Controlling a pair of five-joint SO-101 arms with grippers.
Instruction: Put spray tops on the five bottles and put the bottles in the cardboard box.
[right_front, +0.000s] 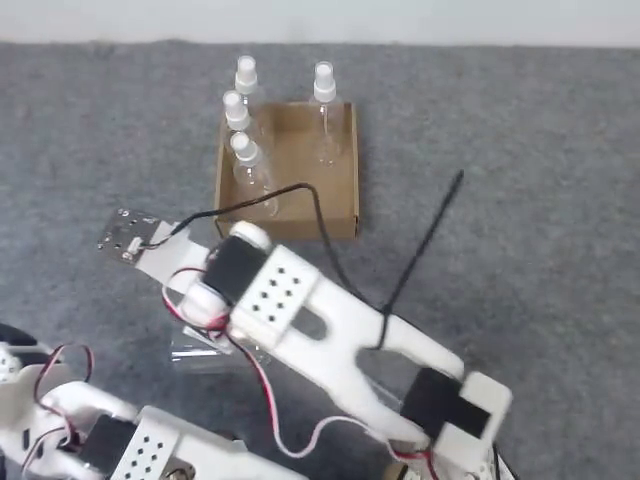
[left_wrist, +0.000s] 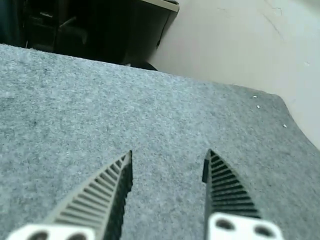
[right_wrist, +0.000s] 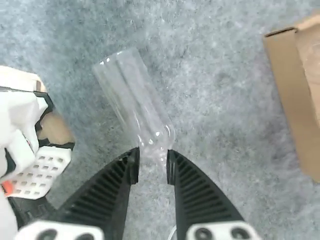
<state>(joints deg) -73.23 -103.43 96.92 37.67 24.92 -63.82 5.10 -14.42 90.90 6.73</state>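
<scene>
High view, arm (right_front: 330, 320) hides lying bottle (right_wrist: 132, 100), right fingers (right_wrist: 107, 190) shut above its neck, left fingers (left_wrist: 110, 195) spread.

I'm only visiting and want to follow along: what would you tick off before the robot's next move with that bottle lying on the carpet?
1. Capped bottles standing in the cardboard box: ok, four are there.
2. Spray top on the fifth bottle: not ok, it lies on its side on the carpet without one.
3. Right hand gripping that bottle: not ok, shut on nothing above its neck end.
4. Left hand free to help: ok, open with nothing in it.
5. Room in the box for a fifth: ok, bare floor at its near right.
</scene>
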